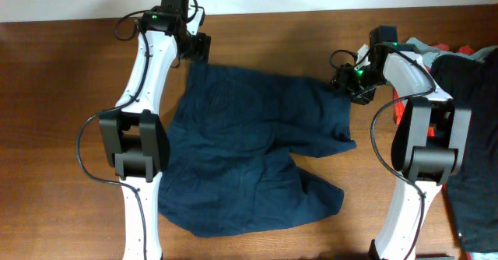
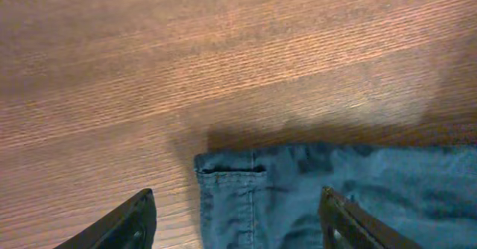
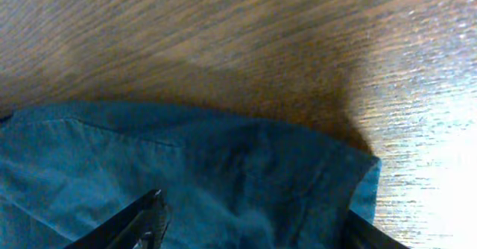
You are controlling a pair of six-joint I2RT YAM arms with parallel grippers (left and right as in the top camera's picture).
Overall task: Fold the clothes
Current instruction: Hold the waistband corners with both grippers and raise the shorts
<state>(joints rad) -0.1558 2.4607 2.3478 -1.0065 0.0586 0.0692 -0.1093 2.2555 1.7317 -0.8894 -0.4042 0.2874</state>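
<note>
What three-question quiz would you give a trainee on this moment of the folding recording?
1. True or false: the left pincer is clamped shut on the dark navy-blue cotton shorts.
2. Where does the pile of black, red and grey garments lie? A: beside the right arm. B: under the shorts. C: beside the left arm.
3. Fill in: the right pincer hovers over a ___ of the shorts.

Key
1. False; its fingers stand wide apart, with the cloth corner lying loose below them.
2. A.
3. Corner.
</note>
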